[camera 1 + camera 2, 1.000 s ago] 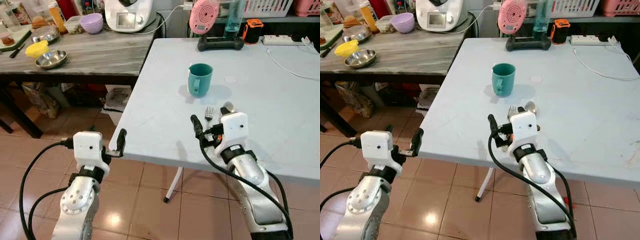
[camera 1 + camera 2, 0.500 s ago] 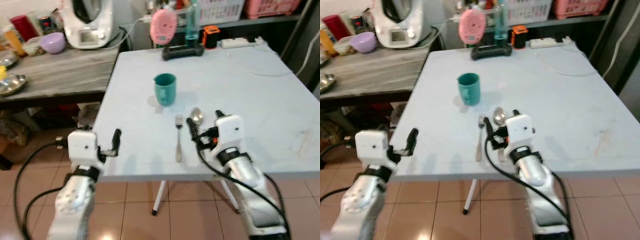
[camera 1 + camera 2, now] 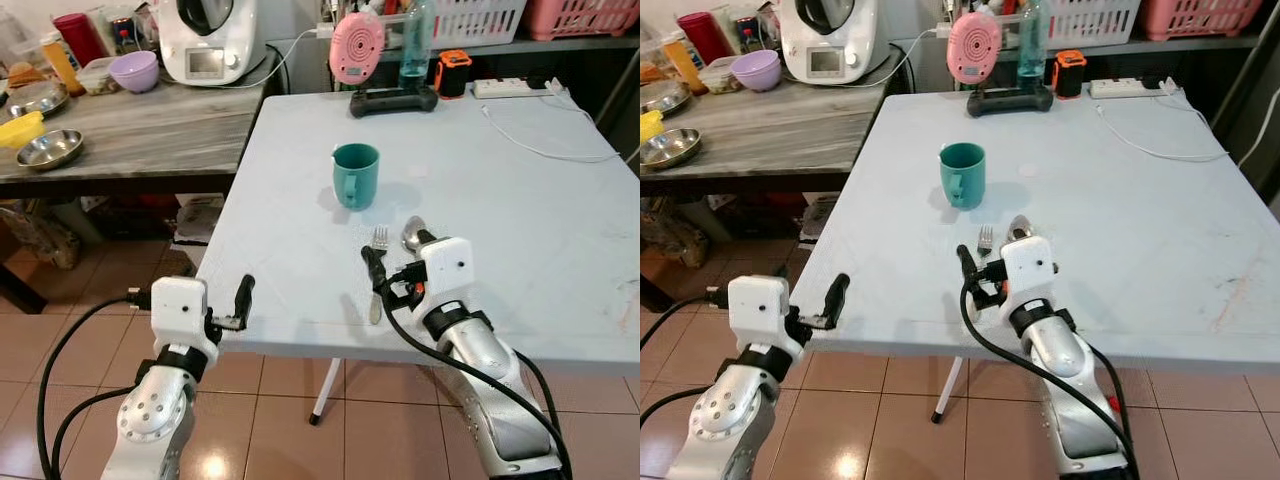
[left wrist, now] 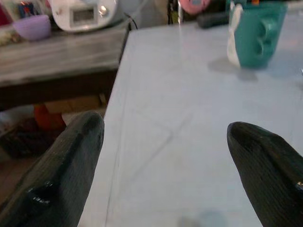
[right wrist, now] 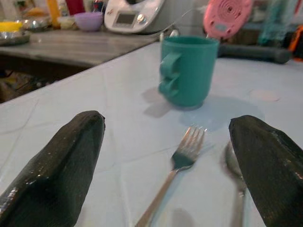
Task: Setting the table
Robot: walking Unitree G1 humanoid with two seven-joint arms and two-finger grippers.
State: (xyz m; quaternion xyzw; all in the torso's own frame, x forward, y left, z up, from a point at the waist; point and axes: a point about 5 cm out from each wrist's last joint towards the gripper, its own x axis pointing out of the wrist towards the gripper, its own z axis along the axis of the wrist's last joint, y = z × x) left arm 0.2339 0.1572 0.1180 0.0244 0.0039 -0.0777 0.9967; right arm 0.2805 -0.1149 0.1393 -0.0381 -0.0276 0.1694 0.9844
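Right gripper [image 3: 395, 270]: lower centre of the head view, fingers spread wide and holding nothing, low over the near part of the table [image 3: 520, 200]; the wrist view looks between the two fingers at the cutlery.
Left gripper [image 3: 235, 305]: lower left of the head view, at the table's near left edge, fingers spread and empty; its wrist view looks along bare tabletop toward the cup.
Fork [image 5: 175, 182]: flat on the table just ahead of the right gripper, tines toward the cup, handle toward the near edge.
Spoon [image 3: 413, 234]: just right of the fork, bowl toward the cup, handle under the right wrist block.
Cup [image 3: 355, 175]: teal, upright, centre of the frame, beyond the cutlery and apart from it.
Change: over the last second the whole scene shifts in frame, so the head camera moves; fork, spoon and cup keep their places relative to each other, and the right gripper stays just behind the cutlery, unloaded.
Meaning: cutlery and cup look placed, so this setting seems largely laid.
Surroundings: side counter [image 3: 130, 125] at upper left carries bowls [image 3: 48, 148] and an appliance [image 3: 208, 40].
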